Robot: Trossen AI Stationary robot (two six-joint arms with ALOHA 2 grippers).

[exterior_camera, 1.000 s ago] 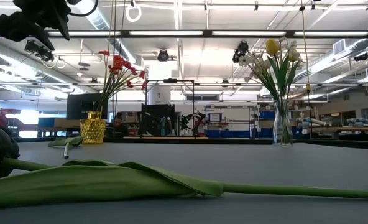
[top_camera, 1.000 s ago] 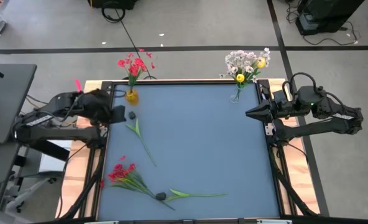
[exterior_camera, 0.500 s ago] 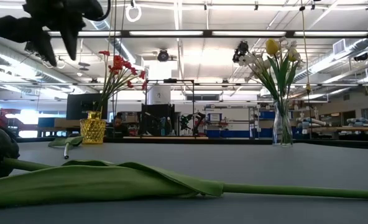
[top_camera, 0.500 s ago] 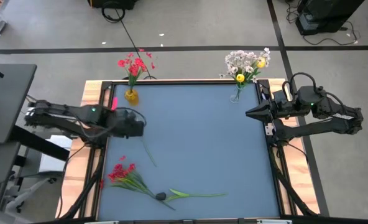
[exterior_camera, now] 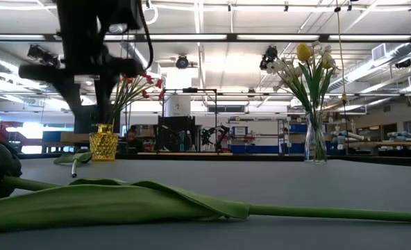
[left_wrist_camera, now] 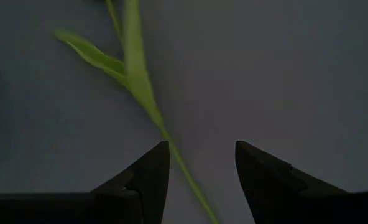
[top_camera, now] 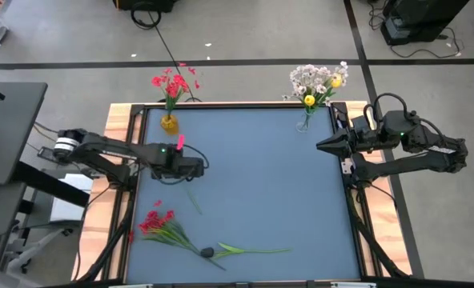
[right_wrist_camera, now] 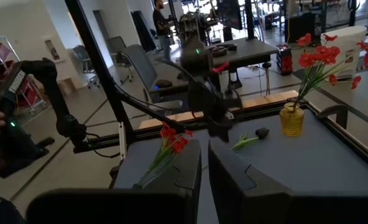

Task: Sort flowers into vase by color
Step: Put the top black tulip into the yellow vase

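**A:** What do we see on the blue-grey table?

**B:** From above, we see the dark left gripper reaching over the table's left half. Its fingers stand apart, holding nothing, hanging above a loose green leafy stem that lies flat on the surface and runs between them in the left wrist view.

**A:** And the other arm?

**B:** The dark right gripper waits at the table's right edge, its fingers nearly together and empty.

**A:** Where are the flowers?

**B:** We see red blossoms in a small yellow faceted vase at the far left corner, and white-pinkish blossoms with yellow buds in a clear glass vase at the far right corner. A bunch of red-blossomed sprays lies on the near left part of the table. Just beside it lies a dark bloom on a long green stem.

**A:** Any writing or labels?

**B:** We can read none on anything here.
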